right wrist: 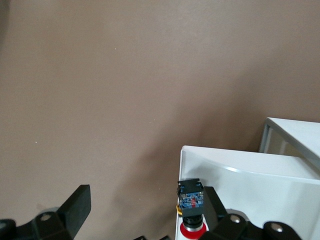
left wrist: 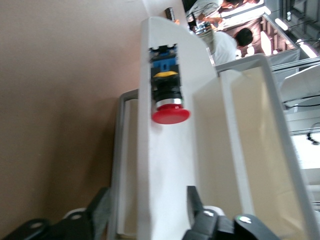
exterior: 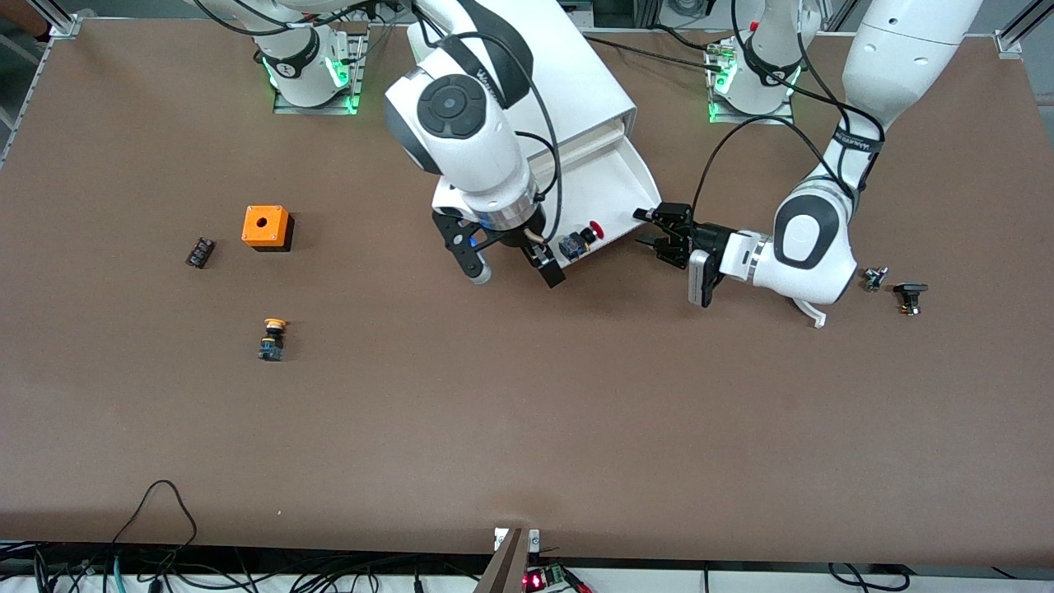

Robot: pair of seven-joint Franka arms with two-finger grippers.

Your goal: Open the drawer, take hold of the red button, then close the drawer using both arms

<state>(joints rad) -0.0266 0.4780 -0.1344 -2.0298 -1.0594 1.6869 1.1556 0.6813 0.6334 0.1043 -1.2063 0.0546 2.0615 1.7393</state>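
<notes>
The white drawer (exterior: 613,177) stands pulled out of the white cabinet (exterior: 576,74) toward the front camera. The red-capped button (exterior: 579,241) lies on its side at the drawer's front end. My right gripper (exterior: 517,272) is open over the drawer's front corner. In the right wrist view the button (right wrist: 191,202) shows close by one finger (right wrist: 214,207), inside the open right gripper (right wrist: 145,210). My left gripper (exterior: 644,229) is open at the drawer's corner toward the left arm's end. In the left wrist view the left gripper (left wrist: 148,210) straddles the drawer's front wall (left wrist: 167,165), with the button (left wrist: 167,85) ahead of it.
An orange box with a hole (exterior: 266,227), a yellow-capped button (exterior: 272,338) and a small black part (exterior: 200,252) lie toward the right arm's end. Two small dark parts (exterior: 875,278) (exterior: 910,296) lie toward the left arm's end.
</notes>
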